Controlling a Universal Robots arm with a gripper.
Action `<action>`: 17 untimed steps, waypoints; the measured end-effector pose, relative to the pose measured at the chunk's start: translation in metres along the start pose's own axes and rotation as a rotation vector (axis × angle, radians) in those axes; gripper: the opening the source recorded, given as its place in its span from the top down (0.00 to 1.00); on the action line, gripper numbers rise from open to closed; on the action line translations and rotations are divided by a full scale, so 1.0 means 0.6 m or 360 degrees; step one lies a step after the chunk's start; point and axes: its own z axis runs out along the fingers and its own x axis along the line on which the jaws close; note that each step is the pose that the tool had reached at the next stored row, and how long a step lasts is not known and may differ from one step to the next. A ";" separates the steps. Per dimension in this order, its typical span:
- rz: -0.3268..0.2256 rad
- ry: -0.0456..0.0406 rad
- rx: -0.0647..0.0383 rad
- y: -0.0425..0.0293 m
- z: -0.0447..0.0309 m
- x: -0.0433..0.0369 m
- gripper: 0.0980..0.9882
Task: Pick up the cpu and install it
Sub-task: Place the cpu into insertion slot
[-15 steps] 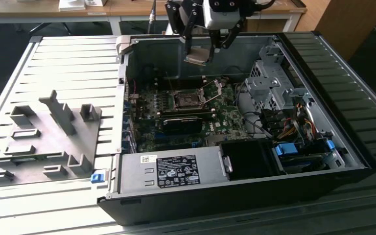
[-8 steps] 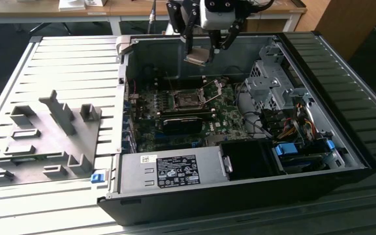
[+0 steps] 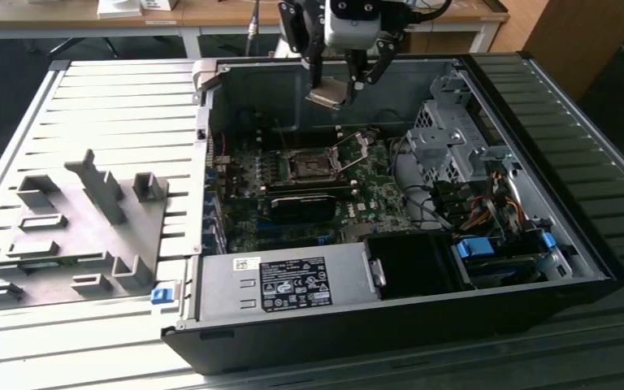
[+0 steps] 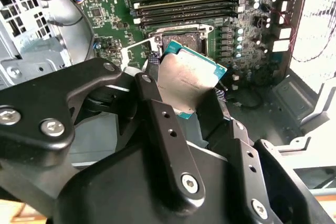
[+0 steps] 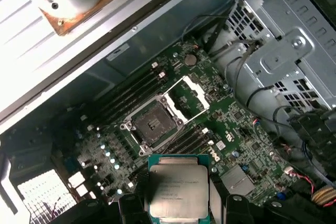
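A: Where's the cpu (image 3: pixel 328 96)?
B: Pinched by two opposite edges in the gripper (image 3: pixel 336 88), up over the open case (image 3: pixel 399 329), well above the socket (image 3: pixel 314 168).
A: Which way does it face?
B: Tilted in the exterior view, with its metal top toward the first wrist camera. It's near square, so I can't tell a long axis.
A: And the socket?
B: Open, frame lifted.

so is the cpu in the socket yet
Out: the gripper holds the cpu in the air, and the socket sits empty with its frame open.
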 end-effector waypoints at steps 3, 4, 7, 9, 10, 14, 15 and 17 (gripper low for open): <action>0.0033 -0.0002 -0.0001 0.000 0.000 0.000 0.51; 0.0044 -0.0003 -0.0002 0.000 0.000 0.000 0.51; 0.0084 -0.0006 -0.0004 0.001 0.001 0.000 0.51; 0.0111 -0.0008 -0.0005 0.001 0.001 0.001 0.51; 0.0124 -0.0009 -0.0005 0.001 0.001 0.001 0.51; 0.0167 -0.0012 -0.0007 0.001 0.001 0.001 0.51; 0.0172 -0.0013 -0.0007 0.001 0.001 0.001 0.51; 0.0179 -0.0013 -0.0008 0.001 0.001 0.001 0.51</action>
